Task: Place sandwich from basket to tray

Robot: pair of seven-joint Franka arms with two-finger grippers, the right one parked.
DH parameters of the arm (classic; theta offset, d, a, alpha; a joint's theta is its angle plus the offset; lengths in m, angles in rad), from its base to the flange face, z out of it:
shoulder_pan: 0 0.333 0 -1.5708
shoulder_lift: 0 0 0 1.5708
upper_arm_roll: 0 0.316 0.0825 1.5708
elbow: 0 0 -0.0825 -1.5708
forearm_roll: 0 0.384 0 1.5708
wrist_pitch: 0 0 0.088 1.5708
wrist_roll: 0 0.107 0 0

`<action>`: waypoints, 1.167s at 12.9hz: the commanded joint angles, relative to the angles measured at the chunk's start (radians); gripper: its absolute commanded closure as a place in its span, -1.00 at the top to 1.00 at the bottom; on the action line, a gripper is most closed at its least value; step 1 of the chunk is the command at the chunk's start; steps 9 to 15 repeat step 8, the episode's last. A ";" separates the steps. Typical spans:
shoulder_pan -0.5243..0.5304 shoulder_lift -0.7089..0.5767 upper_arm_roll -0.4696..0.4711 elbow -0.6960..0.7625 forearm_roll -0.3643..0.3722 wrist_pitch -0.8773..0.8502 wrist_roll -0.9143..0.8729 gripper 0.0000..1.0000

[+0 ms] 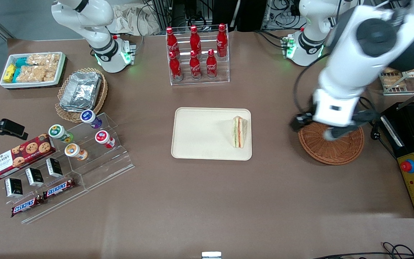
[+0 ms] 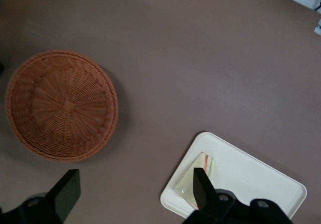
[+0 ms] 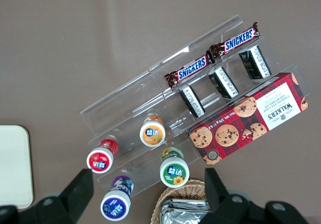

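Right, front view: working arm reaches in over the basket [image 1: 331,145], wrist pointing down, and the gripper [image 1: 331,133] hangs high up, off the basket's centre toward the tray. Arm is motion-blurred, and its body covers the basket's rim on the side farther from the camera. Sandwich [image 1: 239,131] sits on the tray [image 1: 199,136], on the end nearest the basket, cut face with orange-red and green layers showing. Tray and basket are well apart, bare table [image 1: 207,201] between them.

Left wrist view: two dark fingers [image 2: 203,188] stand wide apart, nothing between them. Only their tips show; the rest is cut off by the frame edge. Basket is in full view with nothing in it. One finger overlaps part of the sandwich, so only a pale wedge with a faint red stripe is readable, near a tray corner. Tray itself is partly cut off.

Right wrist view: just a tray corner [image 3: 15,166] shows; sandwich and basket are out of frame.
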 commanded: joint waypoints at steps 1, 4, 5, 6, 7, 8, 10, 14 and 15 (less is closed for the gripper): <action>-0.125 -0.134 0.277 -0.040 -0.055 -0.109 0.318 1.00; -0.132 -0.262 0.410 -0.169 -0.054 -0.103 0.548 1.00; -0.129 -0.264 0.429 -0.168 -0.055 -0.106 0.571 1.00; -0.123 -0.262 0.429 -0.161 -0.051 -0.109 0.579 1.00; -0.123 -0.256 0.429 -0.152 -0.040 -0.110 0.580 1.00; -0.124 -0.254 0.427 -0.152 -0.037 -0.109 0.581 1.00; -0.124 -0.254 0.427 -0.152 -0.037 -0.109 0.581 1.00; -0.124 -0.254 0.427 -0.152 -0.037 -0.109 0.581 1.00; -0.124 -0.254 0.427 -0.152 -0.037 -0.109 0.581 1.00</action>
